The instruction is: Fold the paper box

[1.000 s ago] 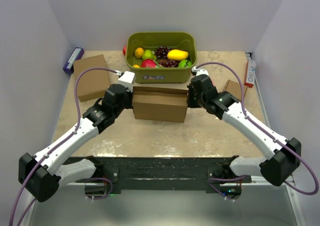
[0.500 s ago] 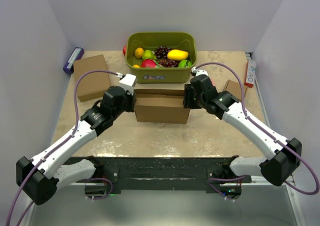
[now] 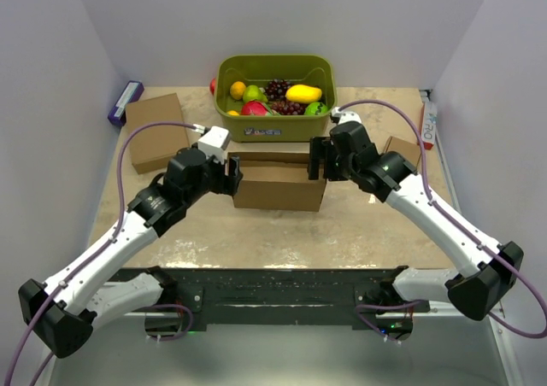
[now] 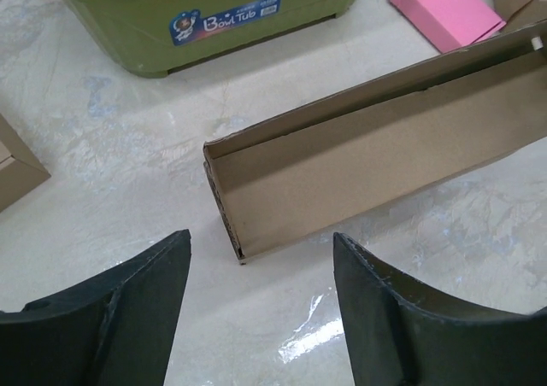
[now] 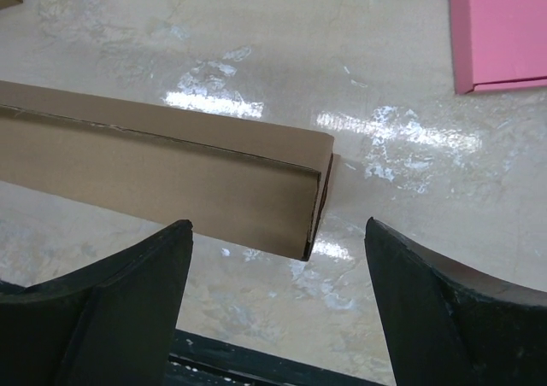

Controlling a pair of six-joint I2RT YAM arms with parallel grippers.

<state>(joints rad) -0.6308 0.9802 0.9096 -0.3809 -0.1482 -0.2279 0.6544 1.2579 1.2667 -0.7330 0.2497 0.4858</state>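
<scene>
At the near edge of the tabletop [image 3: 256, 232], two arm bases are bolted side by side. The left arm [image 3: 111, 249] is stretched from the near left corner diagonally toward the centre, its wrist bent inward to the right. The right arm [image 3: 436, 224] is stretched from the near right corner in mirror fashion, its wrist bent inward to the left.

The paper box [image 3: 278, 185] is set at the centre of the tabletop, between the two wrists, long side facing the near edge. The left arm's jaws are released and spread wide at the box's left end without touching it; in the left wrist view the box [image 4: 376, 160] is seen as an open-topped trough. The right arm's jaws are likewise released, spread wide at the right end [image 5: 171, 181], clear of the cardboard.

Just beyond the box a green tub [image 3: 273, 130] of toy fruit is placed. A flat cardboard rectangle [image 3: 156, 130] lies at the far left, and a small cardboard cube [image 3: 402, 151] at the right.
</scene>
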